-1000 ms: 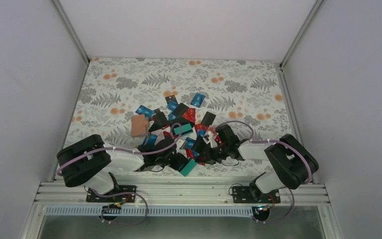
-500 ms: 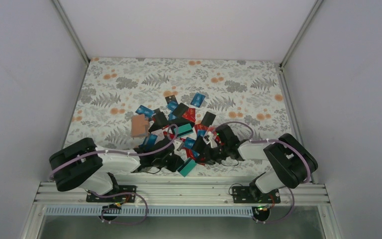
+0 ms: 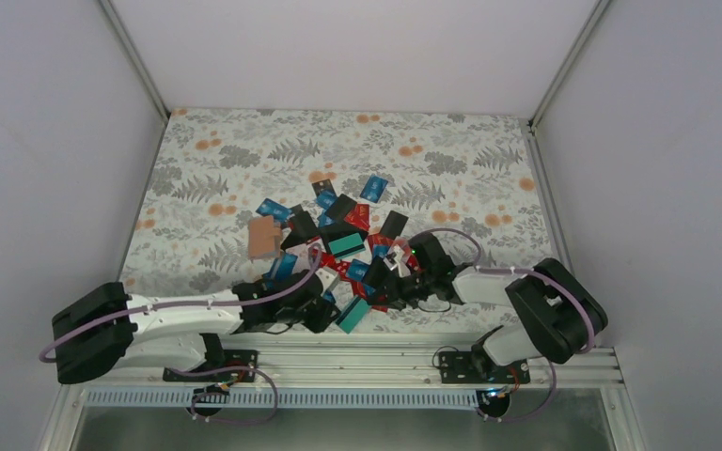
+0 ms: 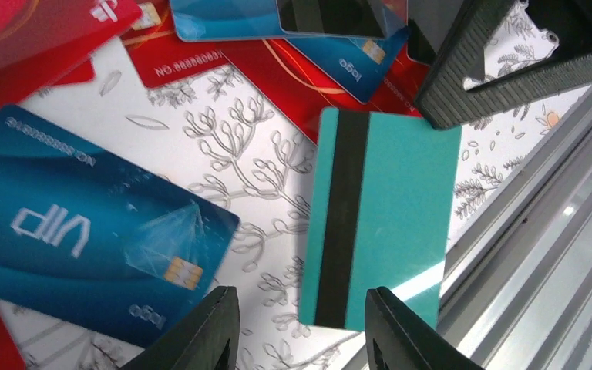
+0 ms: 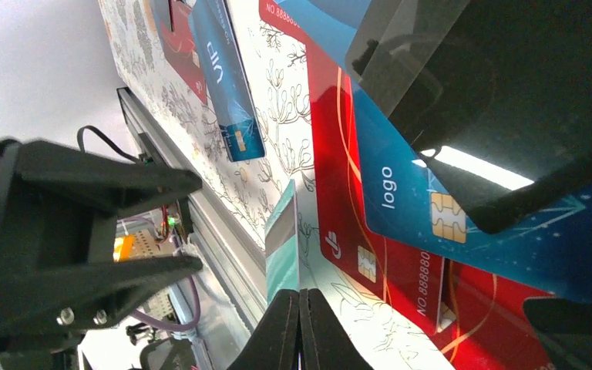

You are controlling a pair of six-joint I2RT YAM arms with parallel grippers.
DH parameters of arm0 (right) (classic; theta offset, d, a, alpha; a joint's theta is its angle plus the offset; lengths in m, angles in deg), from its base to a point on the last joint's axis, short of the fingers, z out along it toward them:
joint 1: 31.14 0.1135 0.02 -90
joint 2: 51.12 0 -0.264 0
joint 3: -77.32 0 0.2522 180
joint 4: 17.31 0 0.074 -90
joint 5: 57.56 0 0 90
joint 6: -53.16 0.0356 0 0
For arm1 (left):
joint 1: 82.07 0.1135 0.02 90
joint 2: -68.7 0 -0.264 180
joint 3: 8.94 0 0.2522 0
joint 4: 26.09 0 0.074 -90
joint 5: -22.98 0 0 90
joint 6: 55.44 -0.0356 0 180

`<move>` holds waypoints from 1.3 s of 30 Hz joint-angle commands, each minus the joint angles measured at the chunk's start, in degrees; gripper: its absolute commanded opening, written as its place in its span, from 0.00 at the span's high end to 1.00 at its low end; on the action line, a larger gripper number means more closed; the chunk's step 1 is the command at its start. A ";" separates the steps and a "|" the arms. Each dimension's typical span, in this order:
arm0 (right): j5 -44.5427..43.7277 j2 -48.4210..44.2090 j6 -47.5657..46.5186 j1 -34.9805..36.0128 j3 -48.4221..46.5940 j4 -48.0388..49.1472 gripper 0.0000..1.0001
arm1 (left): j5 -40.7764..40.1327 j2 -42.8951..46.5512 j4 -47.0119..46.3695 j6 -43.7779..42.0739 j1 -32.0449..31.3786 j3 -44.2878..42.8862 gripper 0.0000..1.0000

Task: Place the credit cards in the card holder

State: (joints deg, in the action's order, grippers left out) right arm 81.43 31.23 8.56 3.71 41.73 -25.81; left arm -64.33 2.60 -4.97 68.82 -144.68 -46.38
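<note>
Several credit cards (image 3: pixel 346 246) in blue, red, black and teal lie in a loose pile at the table's middle front. The tan card holder (image 3: pixel 263 238) lies flat at the pile's left edge. My right gripper (image 3: pixel 372 301) is shut on a teal card (image 3: pixel 353 315) with a black stripe, at the table's near edge. The right wrist view shows that card edge-on (image 5: pixel 281 239) rising from my shut right gripper (image 5: pixel 299 327). My left gripper (image 4: pixel 302 339) is open and empty, its jaws on either side of the teal card's (image 4: pixel 381 223) near end, not touching it.
A blue VIP card (image 4: pixel 85 231) lies left of the teal card, with red cards (image 4: pixel 293 69) behind it. The metal rail (image 4: pixel 539 254) runs along the table's near edge just right of the teal card. A red card (image 5: pixel 354 223) and a blue logo card (image 5: pixel 432 200) lie beside my right fingers.
My left arm has raised its gripper a little, its elbow swinging left. Its gripper stays by the teal card. My right gripper keeps its hold on the card near the front edge.
</note>
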 commanded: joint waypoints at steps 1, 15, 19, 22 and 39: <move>1.07 -1.98 3.49 -0.11 -0.66 0.83 0.96 | -8.51 -0.33 5.23 -1.81 -5.97 -4.03 0.54; -0.35 -4.98 7.43 -0.40 -1.46 -1.38 0.96 | -27.91 -16.87 10.05 -1.80 -20.06 -15.62 0.32; -0.41 -5.33 7.57 -0.39 -1.39 -1.56 0.96 | -32.24 -21.95 13.25 -0.44 -21.23 -18.89 0.32; -0.50 -5.31 7.50 -0.39 -1.47 -1.79 0.96 | -34.28 -24.78 13.59 0.47 -21.94 -20.59 0.34; -2.99 -7.60 8.81 -0.72 -3.18 -5.47 0.94 | -46.89 -29.33 19.48 2.41 -26.51 -25.88 0.98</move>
State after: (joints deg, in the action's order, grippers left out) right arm 79.77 26.03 16.72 3.32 40.62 -28.28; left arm -107.89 -27.30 13.30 70.13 -170.61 -70.84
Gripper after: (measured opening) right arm 0.044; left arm 0.034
